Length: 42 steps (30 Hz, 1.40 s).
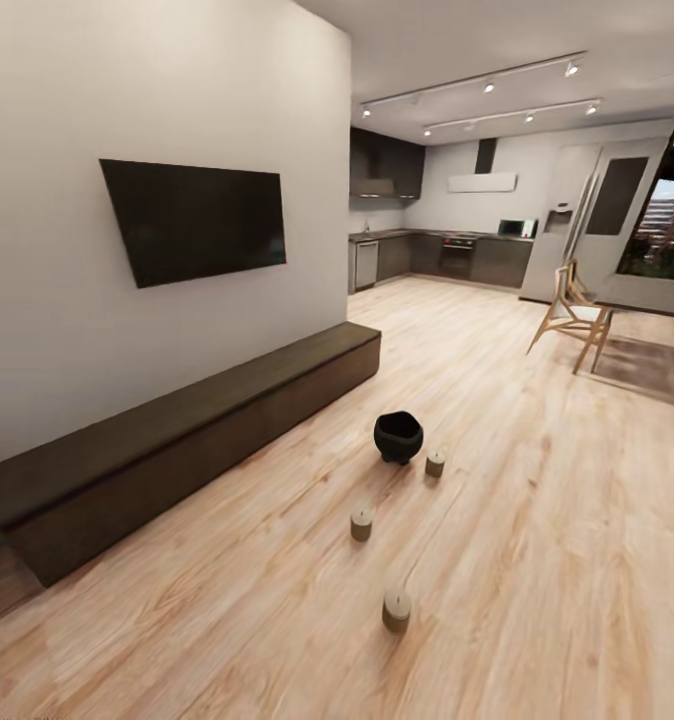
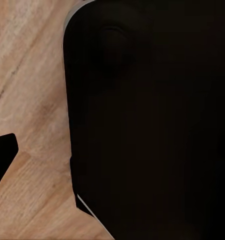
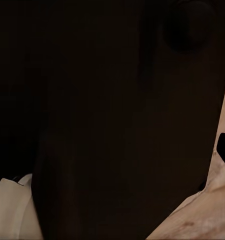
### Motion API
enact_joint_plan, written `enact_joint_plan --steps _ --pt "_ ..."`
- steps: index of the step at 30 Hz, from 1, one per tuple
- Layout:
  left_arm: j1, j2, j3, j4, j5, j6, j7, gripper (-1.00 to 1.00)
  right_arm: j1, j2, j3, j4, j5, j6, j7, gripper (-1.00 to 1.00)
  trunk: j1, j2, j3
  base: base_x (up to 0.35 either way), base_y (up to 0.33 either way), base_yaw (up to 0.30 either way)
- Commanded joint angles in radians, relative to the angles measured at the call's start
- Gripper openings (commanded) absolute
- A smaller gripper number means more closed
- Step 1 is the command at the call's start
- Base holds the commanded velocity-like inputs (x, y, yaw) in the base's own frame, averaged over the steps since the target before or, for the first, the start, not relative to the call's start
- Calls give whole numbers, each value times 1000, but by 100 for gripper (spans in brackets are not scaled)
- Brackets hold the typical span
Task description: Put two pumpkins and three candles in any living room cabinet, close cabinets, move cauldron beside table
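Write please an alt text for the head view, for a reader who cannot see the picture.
A black cauldron and three short candles stand on a light wood floor, near a long, low dark brown cabinet that is closed and set along a white wall under a dark television. A kitchen lies behind.

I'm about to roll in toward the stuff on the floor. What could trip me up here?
The three candles stand loose on the wood floor in a line toward the cauldron; the base could knock them over. The farthest candle stands close beside the cauldron, so gripping it may be cramped. The cabinet looks shut.
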Motion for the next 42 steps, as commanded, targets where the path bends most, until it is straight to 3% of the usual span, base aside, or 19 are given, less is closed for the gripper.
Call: enact_joint_plan --steps 1,42 --pt "-1 0 0 1 -1 -3 -2 100 0 0 0 0 1 -3 0 100 0 0 -1 273 -199 286" --pt "-1 0 1 1 1 -31 -2 100 0 0 0 1 1 -3 1 100 0 0 -1 25 -20 286"
